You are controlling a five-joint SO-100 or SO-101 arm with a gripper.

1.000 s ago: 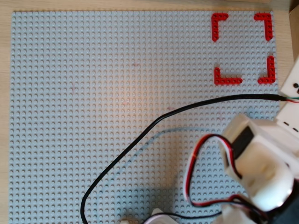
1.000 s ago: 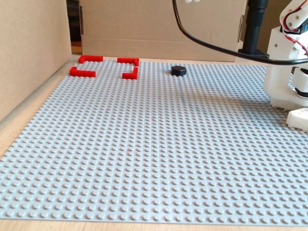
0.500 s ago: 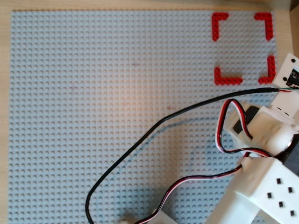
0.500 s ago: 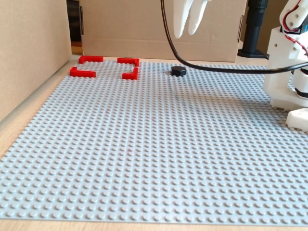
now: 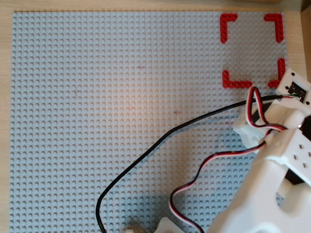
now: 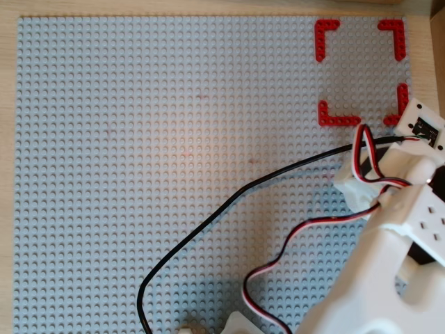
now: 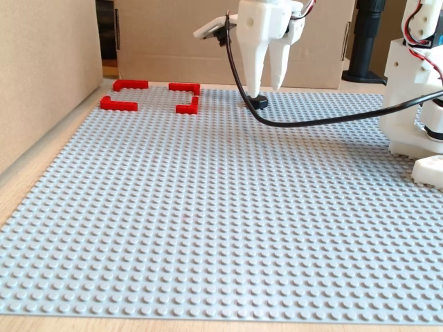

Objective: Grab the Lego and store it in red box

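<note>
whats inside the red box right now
Only bare grey baseplate studs show inside the red box. Its lower right corner is partly covered by the arm. The black Lego sits outside, under the gripper.

Grey studded baseplate (image 5: 121, 111) covers nearly the whole frame; a strip of pale wooden worktop (image 5: 5, 121) shows along its left and far edges. Red box (image 5: 252, 50) sits at the far right corner: four red L-brackets with gaps between them, nothing inside. White arm body (image 5: 272, 184) fills the near right, its upper end overlapping the box's near right bracket. Black cable (image 5: 160, 141) and red-white-black wires (image 5: 214, 162) trail across the baseplate from the arm toward the near edge.
</note>
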